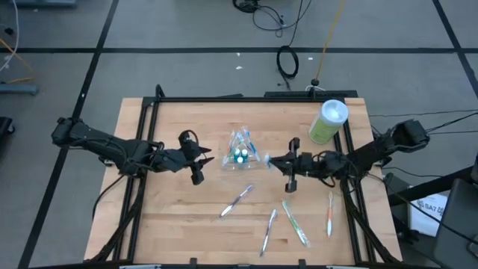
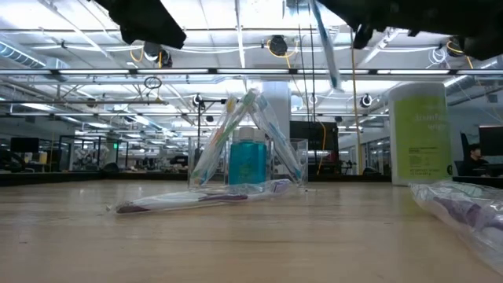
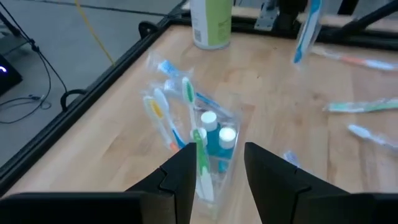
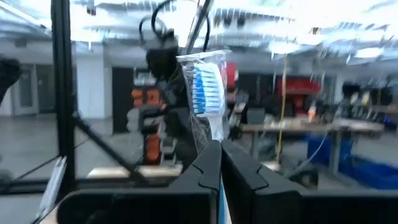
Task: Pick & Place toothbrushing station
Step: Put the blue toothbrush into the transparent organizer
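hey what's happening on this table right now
The right gripper is shut on a wrapped blue toothbrush, holding it in the air beside the clear cup that already has several toothbrushes in it. The left gripper hovers open on the cup's other side. More toothbrushes lie on the table.

One clear cup (image 1: 240, 154) at table center, several toothbrushes inside, exact number unclear. Four loose toothbrushes (image 1: 237, 201) toward five and six o'clock. One green canister (image 1: 328, 122) at two o'clock.
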You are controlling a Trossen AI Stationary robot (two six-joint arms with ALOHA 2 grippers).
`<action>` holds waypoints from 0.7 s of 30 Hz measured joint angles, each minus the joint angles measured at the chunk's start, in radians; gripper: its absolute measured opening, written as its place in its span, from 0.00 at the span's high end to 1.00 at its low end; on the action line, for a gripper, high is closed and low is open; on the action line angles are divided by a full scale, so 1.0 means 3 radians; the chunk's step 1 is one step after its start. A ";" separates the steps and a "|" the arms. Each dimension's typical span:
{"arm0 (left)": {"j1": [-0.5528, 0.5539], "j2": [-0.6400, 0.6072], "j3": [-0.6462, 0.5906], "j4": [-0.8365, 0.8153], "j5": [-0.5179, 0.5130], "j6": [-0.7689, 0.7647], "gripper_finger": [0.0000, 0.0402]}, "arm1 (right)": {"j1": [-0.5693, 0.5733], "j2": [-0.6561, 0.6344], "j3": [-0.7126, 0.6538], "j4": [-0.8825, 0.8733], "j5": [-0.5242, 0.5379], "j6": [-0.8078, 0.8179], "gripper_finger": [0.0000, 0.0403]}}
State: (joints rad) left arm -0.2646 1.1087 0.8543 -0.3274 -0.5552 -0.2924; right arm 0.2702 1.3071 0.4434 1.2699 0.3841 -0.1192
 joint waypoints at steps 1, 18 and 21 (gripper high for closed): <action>0.0000 -0.0002 0.0000 0.0036 -0.0007 0.0003 0.65 | -0.0033 0.0065 0.0008 0.0148 -0.0026 -0.0055 1.00; 0.0001 0.0005 -0.0001 0.0438 -0.0014 0.0528 0.65 | -0.0690 0.1299 0.0581 0.0356 0.0203 0.0346 1.00; 0.0001 0.0005 -0.0001 0.0438 -0.0014 0.0597 0.65 | -0.0756 0.1428 0.0580 0.0356 0.0209 0.0512 1.00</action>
State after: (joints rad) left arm -0.2642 1.1103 0.8539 -0.1959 -0.5593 -0.1133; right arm 0.0434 1.7355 0.6174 1.3768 0.4469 0.0345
